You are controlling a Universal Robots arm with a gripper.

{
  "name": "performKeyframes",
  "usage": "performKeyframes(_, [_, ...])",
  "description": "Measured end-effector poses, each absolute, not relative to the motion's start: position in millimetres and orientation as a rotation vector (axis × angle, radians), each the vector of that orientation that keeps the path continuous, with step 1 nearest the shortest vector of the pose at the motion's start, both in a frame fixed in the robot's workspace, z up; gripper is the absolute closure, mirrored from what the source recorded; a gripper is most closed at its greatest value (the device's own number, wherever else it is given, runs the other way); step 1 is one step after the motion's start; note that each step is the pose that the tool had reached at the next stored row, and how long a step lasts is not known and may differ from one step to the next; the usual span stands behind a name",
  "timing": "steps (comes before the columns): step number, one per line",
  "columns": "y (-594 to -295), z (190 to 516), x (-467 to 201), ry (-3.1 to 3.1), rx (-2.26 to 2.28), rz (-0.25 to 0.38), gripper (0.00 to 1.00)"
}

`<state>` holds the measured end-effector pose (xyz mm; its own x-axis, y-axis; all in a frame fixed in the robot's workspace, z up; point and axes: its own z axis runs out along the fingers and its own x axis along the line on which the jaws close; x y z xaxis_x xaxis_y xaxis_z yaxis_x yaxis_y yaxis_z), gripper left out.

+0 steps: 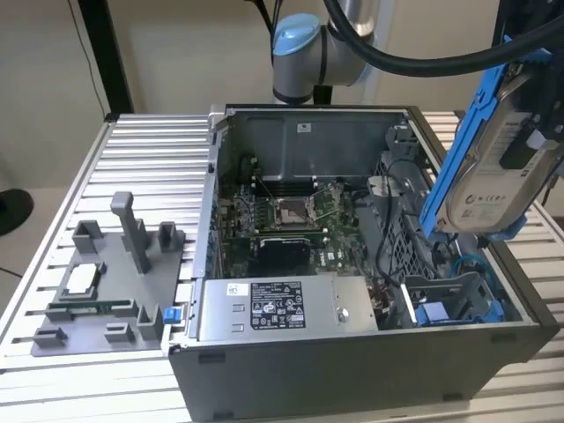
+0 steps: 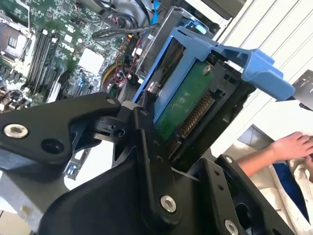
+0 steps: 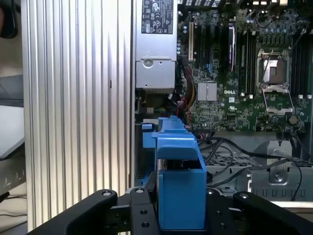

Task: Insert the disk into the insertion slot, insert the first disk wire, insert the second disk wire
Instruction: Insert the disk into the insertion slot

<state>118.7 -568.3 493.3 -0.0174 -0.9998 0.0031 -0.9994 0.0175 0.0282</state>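
Note:
The disk [image 1: 493,167], a silver-grey drive with a white label in a bright blue carrier, hangs tilted above the open computer case [image 1: 352,352] at the exterior view's right. My gripper [image 1: 531,106] is shut on it from above. In the second wrist view the black fingers [image 2: 146,147] clamp the carrier beside the disk's green underside [image 2: 183,105]. The first wrist view has the blue carrier [image 3: 178,191] between the pads [image 3: 139,215]. The insertion slot [image 1: 454,291], a bay in the perforated grey cage, lies below the disk. Black cables [image 1: 388,220] and a blue cable [image 1: 471,264] run beside the cage.
A silver power-supply box [image 1: 264,308] fills the case's front, with the motherboard [image 1: 291,220] behind it. A grey fixture tray [image 1: 106,282] sits on the slatted table [image 1: 150,150] at the exterior view's left. A person's hand [image 2: 293,147] is beyond the table.

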Motion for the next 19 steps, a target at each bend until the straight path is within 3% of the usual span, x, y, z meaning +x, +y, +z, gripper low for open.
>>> performKeyframes(19, [-568.3,490.4,118.7,-2.226,2.187,-0.026,1.0])
